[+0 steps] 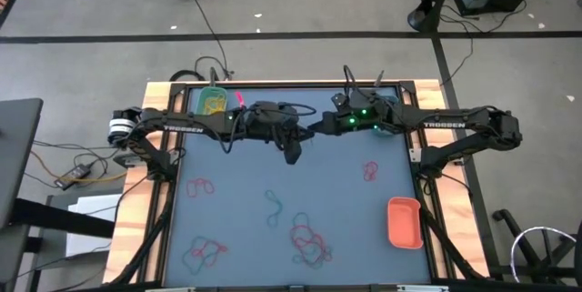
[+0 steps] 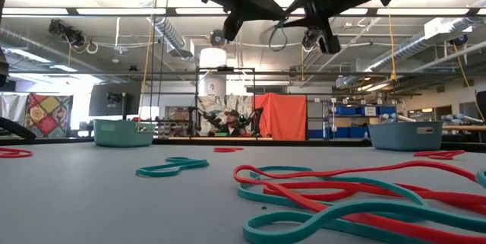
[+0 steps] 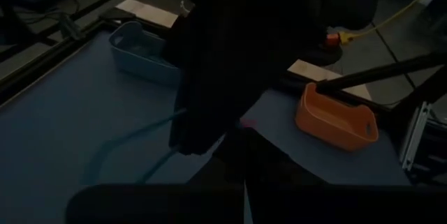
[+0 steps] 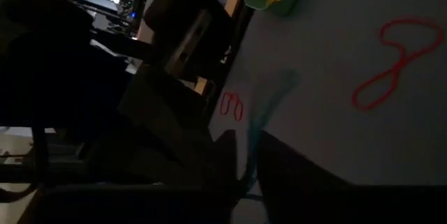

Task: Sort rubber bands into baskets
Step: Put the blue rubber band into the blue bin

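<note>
My right gripper (image 1: 316,132) is over the table's far middle, closing on a teal rubber band (image 4: 260,123), which also shows in the left wrist view (image 3: 140,137). My left gripper (image 1: 293,153) is close beside it, above the table. Loose red and teal bands lie on the mat: a red one (image 1: 200,187), a teal one (image 1: 275,206), a mixed pile (image 1: 309,242) and a red one (image 1: 370,172). The green basket (image 1: 214,101) at the far left holds yellow bands. The teal basket (image 1: 389,105) is partly under my right arm. The orange-red basket (image 1: 405,222) stands near right. My right gripper has the teal band (image 4: 253,158) coming out from between its dark fingers. The place of contact is too dark to tell the part. The band is lifted clear of the table and runs out loose in front of the fingers.
The arms meet tip to tip over the far middle of the mat. The wooden table frame (image 1: 136,201) borders the mat. Black cables (image 1: 209,46) lie on the floor beyond the far edge. In the low view the band pile (image 2: 357,191) lies close in front.
</note>
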